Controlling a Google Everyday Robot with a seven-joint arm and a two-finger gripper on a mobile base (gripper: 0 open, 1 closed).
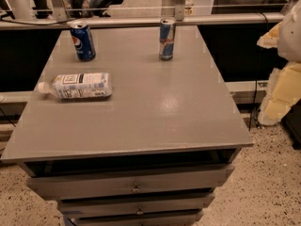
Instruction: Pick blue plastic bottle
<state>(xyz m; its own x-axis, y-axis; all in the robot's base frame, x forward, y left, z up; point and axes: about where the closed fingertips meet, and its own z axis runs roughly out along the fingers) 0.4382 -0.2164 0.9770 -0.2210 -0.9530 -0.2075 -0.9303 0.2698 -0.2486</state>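
The bottle (pixel 80 85) lies on its side on the left part of the bench (pixel 164 112). Its white cap points toward the left edge and sits close to it, and its labelled body runs across the view. Lying flat, it is probably stable and offers its long side from above, though it might roll if nudged. The blue cola can (pixel 83 41) stands upright behind it, near but apart. A slim blue-silver can (pixel 166 39) stands well off, near the back edge below the rail (pixel 141 21). The middle, front and right of the bench top are bare, so there is open room to come in from the front or from above. The tool shows partly in the view. The pale bulky shape (pixel 284 65) at the right border, well apart from the bench, belongs to it. The tool is released. Drawers (pixel 134 185) stack below the front edge.
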